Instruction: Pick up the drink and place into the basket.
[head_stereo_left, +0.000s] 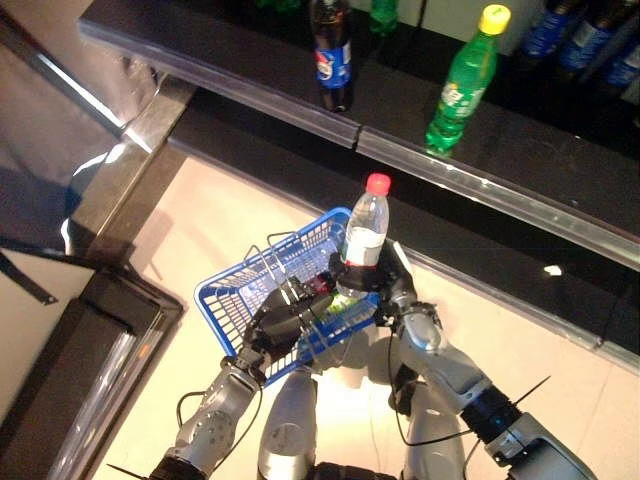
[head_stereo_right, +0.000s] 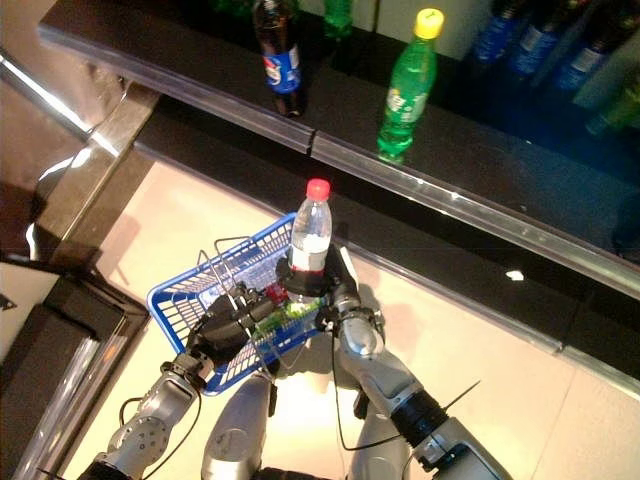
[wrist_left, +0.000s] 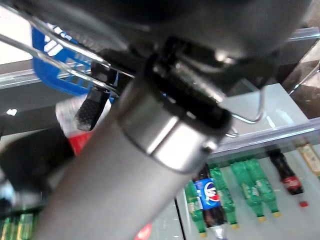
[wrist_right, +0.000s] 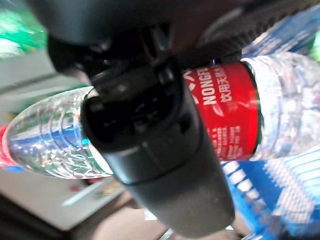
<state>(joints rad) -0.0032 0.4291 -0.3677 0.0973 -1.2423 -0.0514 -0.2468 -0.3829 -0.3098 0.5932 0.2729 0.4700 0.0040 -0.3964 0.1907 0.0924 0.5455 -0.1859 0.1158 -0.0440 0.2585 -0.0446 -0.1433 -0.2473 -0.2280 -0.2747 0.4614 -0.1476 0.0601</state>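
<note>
Clear water bottle (head_stereo_left: 364, 232) with red cap and red label, upright in the right hand (head_stereo_left: 392, 292), fingers curled round its lower body, poised over the near right rim of the blue wire basket (head_stereo_left: 247, 284); something green already lying inside the basket under it. Best lowered straight down past that rim, kept upright and clear of the wire handle, with the grip loosened only once the base is inside. Left hand (head_stereo_left: 283, 318) clenched on the basket's wire handle, to be kept level and steady; cola bottle (head_stereo_left: 331, 52) and green soda bottle (head_stereo_left: 461, 80) on the shelf beyond the basket, well apart.
</note>
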